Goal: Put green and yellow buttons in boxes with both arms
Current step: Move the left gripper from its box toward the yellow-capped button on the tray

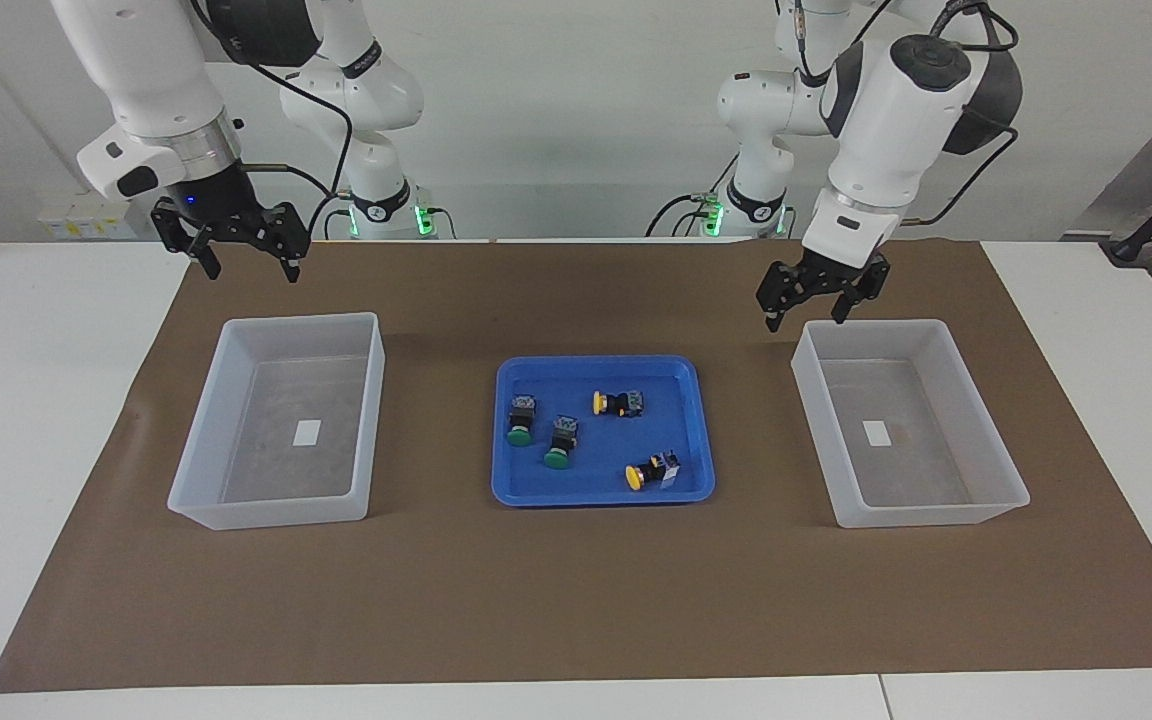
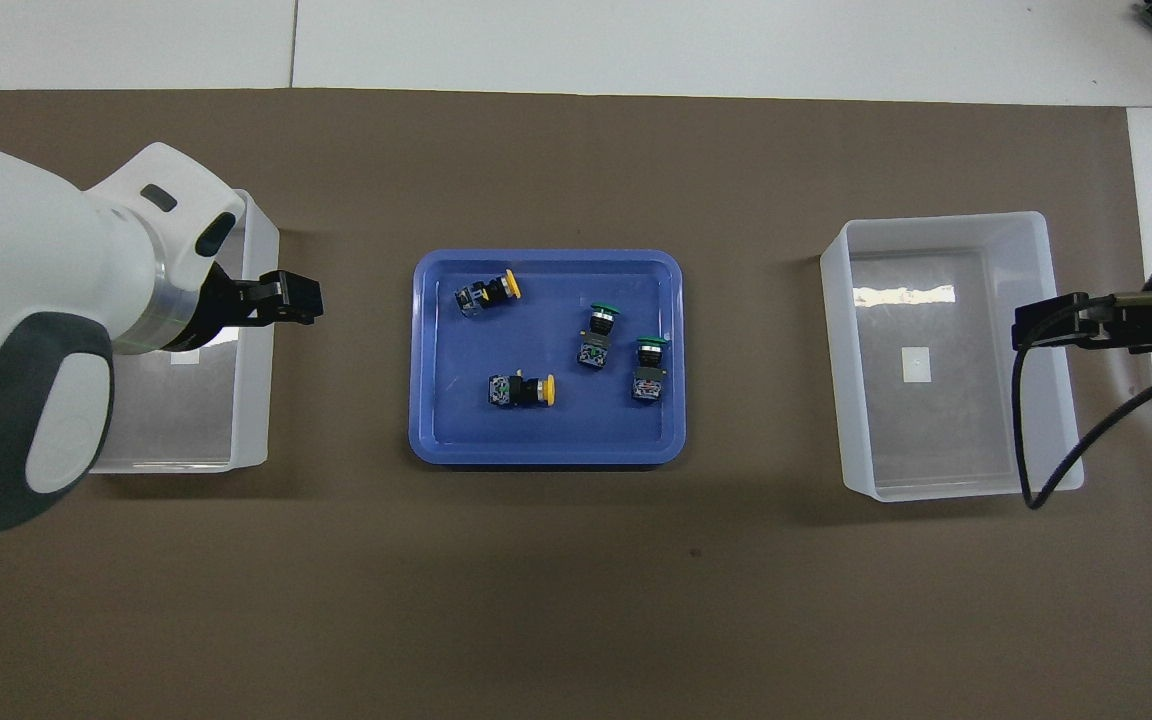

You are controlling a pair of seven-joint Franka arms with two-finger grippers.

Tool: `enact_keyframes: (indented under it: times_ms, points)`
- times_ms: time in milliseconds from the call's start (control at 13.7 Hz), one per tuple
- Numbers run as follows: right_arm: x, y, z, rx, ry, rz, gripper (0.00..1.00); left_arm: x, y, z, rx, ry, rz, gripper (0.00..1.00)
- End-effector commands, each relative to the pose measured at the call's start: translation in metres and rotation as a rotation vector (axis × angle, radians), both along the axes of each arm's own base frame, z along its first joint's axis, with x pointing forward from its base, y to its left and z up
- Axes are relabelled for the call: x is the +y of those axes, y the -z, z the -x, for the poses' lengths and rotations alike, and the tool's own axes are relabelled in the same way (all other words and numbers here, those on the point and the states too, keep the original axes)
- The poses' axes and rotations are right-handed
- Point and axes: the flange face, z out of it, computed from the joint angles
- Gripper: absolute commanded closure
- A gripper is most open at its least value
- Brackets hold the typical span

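Four buttons lie in the blue tray (image 1: 601, 495) (image 2: 546, 455): two green ones (image 1: 519, 420) (image 1: 559, 443) (image 2: 596, 335) (image 2: 648, 368) and two yellow ones (image 1: 618, 403) (image 1: 652, 471) (image 2: 486, 293) (image 2: 521, 390). A box (image 1: 921, 515) (image 2: 254, 400) stands at the left arm's end, another box (image 1: 276, 510) (image 2: 841, 370) at the right arm's end; each holds only a label. My left gripper (image 1: 804, 318) (image 2: 301, 298) hangs open and empty over the tray-side rim of its box. My right gripper (image 1: 251, 270) (image 2: 1031, 332) waits open and empty, high over its box's outer rim.
A brown mat (image 1: 576, 600) covers the table under the tray and both boxes. A black cable (image 2: 1026, 440) hangs from the right wrist over the box there. White tabletop (image 1: 26, 400) shows past the mat's ends.
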Motion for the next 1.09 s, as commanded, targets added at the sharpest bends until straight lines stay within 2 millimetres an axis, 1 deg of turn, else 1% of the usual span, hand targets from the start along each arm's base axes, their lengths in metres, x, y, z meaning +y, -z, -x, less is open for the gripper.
enact_keyframes:
  times_ms: [0, 146, 219, 292, 511, 584, 657, 730, 803, 1022]
  points:
    - [0.001, -0.002, -0.002, 0.001, -0.016, -0.027, 0.00, -0.028, 0.038, -0.003, -0.029, -0.068, 0.014, 0.00]
    - [0.001, -0.002, -0.002, 0.001, -0.016, -0.027, 0.00, -0.045, 0.061, -0.006, -0.049, -0.069, 0.031, 0.00]
    - [0.001, -0.002, -0.002, 0.001, -0.016, -0.027, 0.00, -0.047, 0.069, -0.009, -0.062, -0.096, 0.042, 0.00]
    - [0.001, -0.002, -0.001, 0.004, -0.015, -0.027, 0.00, -0.048, 0.073, -0.008, -0.075, -0.110, 0.051, 0.00]
    - [-0.003, 0.000, 0.001, 0.017, -0.013, -0.027, 0.00, -0.062, 0.088, -0.001, -0.084, -0.161, 0.071, 0.00]
    - [-0.003, 0.000, 0.001, 0.018, -0.014, -0.027, 0.00, -0.070, 0.096, 0.005, -0.076, -0.173, 0.073, 0.00]
    - [-0.002, 0.002, 0.001, 0.020, -0.016, -0.027, 0.00, -0.080, 0.111, 0.009, -0.061, -0.199, 0.074, 0.00]
    - [0.000, 0.001, 0.003, 0.024, -0.017, -0.027, 0.00, -0.100, 0.129, 0.014, -0.039, -0.238, 0.072, 0.00]
    - [0.000, 0.001, 0.006, 0.044, -0.012, -0.027, 0.00, -0.111, 0.142, 0.017, -0.027, -0.288, 0.075, 0.00]
    - [0.001, -0.001, 0.009, 0.053, -0.007, -0.026, 0.00, -0.137, 0.162, 0.027, 0.000, -0.425, 0.089, 0.00]
